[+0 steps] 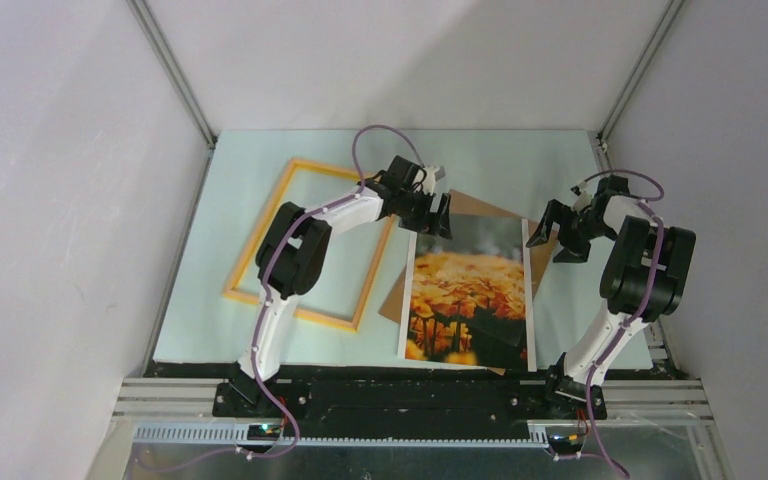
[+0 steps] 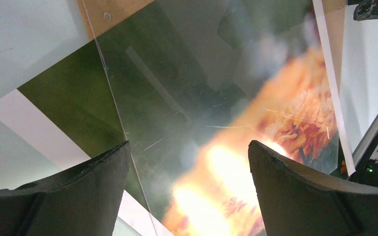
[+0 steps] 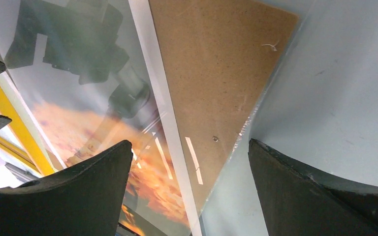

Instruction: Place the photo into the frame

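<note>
While the left gripper (image 1: 438,216) and right gripper (image 1: 556,236) hang open and empty above the far edge of the photo (image 1: 470,290), it lies on a brown board (image 1: 475,207) beside the frame (image 1: 257,236). Pinching the print alone, not the board, looks wisest.

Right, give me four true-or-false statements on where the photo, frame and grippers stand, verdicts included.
1. The photo lies inside the frame. False: it lies to the right of the frame, on the backing board.
2. The left gripper and the right gripper are both open. True.
3. The left gripper holds the frame. False: it hangs open over the photo's far end.
4. The backing board sticks out past the photo's far edge. True.
</note>
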Controlling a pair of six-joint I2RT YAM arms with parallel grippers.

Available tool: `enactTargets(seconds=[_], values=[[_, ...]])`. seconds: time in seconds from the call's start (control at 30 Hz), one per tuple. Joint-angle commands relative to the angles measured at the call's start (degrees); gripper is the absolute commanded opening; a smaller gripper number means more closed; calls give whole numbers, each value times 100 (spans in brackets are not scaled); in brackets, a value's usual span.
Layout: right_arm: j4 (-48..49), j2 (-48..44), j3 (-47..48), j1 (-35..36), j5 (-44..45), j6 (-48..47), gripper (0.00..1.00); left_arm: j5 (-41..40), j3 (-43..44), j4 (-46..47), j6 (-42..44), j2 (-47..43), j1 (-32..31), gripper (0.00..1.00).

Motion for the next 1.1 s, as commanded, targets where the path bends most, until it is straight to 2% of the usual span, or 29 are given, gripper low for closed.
enactTargets(seconds=[0.0, 0.47, 0.7, 1.07], values=[[33, 246, -107, -16, -302, 27, 92, 340, 221, 50, -183, 173, -57, 94], [48, 382, -116, -334, -1038, 157, 91, 1146, 24, 53, -487, 86, -56, 93], [170, 307, -239, -798, -1997, 265, 87, 1293, -45, 49, -514, 3, -53, 93], [97, 241, -331, -1074, -3165, 111, 78, 1256, -83, 51, -420, 83, -82, 92]])
